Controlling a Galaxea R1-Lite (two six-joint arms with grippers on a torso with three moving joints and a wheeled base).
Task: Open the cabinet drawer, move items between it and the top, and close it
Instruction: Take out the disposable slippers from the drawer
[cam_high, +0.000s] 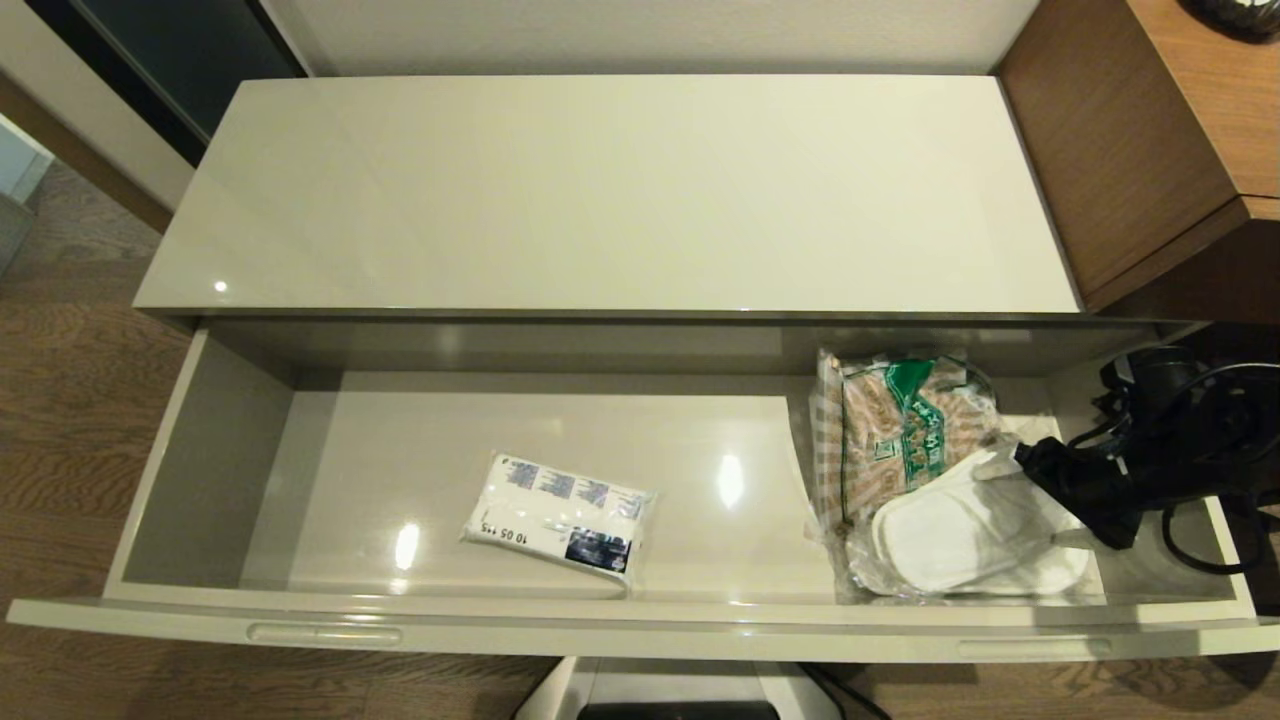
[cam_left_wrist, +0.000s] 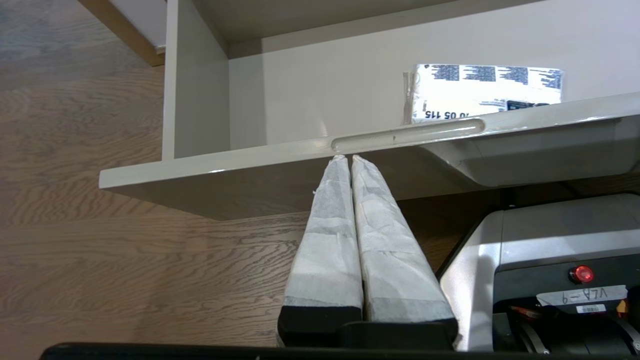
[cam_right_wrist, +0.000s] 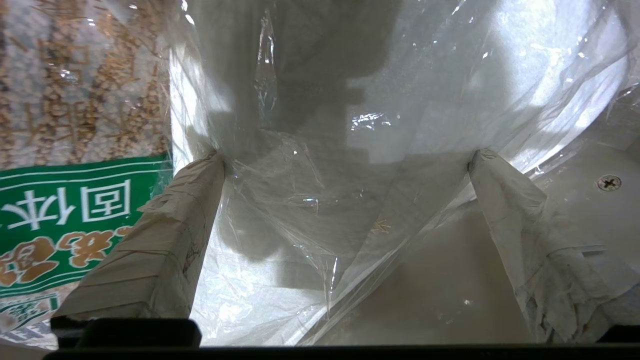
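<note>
The cabinet drawer (cam_high: 620, 632) stands pulled out below the bare glossy top (cam_high: 600, 200). A white tissue pack (cam_high: 558, 518) with blue print lies on the drawer floor, left of centre. At the drawer's right end, white slippers (cam_high: 965, 535) in clear wrap rest partly on a checked snack bag (cam_high: 905, 425). My right gripper (cam_high: 1035, 500) is down on the slippers (cam_right_wrist: 320, 150), open wide, both fingertips against the wrap and nothing clamped. My left gripper (cam_left_wrist: 348, 159) is shut and empty, just under the drawer's front rim by the left handle slot (cam_left_wrist: 407, 135). It is hidden in the head view.
A brown wood desk (cam_high: 1150, 130) adjoins the cabinet on the right. My right arm's black cables (cam_high: 1200, 420) hang over the drawer's right wall. The robot base (cam_left_wrist: 550, 260) sits under the drawer front, on wood floor (cam_left_wrist: 100, 250).
</note>
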